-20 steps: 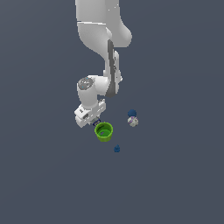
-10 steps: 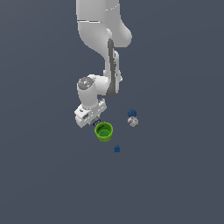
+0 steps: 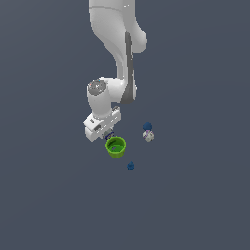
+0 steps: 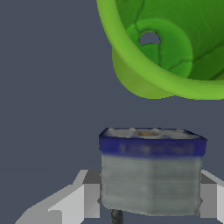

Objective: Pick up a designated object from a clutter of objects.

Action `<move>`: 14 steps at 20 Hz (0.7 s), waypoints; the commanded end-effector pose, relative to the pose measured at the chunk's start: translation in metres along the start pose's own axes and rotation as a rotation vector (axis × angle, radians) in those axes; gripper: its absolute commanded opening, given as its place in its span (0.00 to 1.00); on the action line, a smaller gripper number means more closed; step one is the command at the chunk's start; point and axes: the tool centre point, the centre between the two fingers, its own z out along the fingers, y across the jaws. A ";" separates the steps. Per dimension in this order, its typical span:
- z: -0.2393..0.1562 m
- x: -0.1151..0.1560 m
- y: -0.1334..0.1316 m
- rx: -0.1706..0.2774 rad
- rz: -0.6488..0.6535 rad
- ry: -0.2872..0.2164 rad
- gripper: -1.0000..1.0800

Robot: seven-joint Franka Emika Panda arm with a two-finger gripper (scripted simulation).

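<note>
Plain dark grey floor, gripper low beside the green cup, jaws pinching the grey block (blue band toward the cup) at its sides, probably for a straight lift.

Grey block w/ blue band
</note>
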 end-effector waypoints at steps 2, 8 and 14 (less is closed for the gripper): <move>-0.024 0.014 0.001 -0.001 0.000 0.000 0.00; -0.074 0.045 0.003 -0.001 0.000 0.000 0.00; -0.127 0.077 0.006 -0.001 0.000 -0.001 0.00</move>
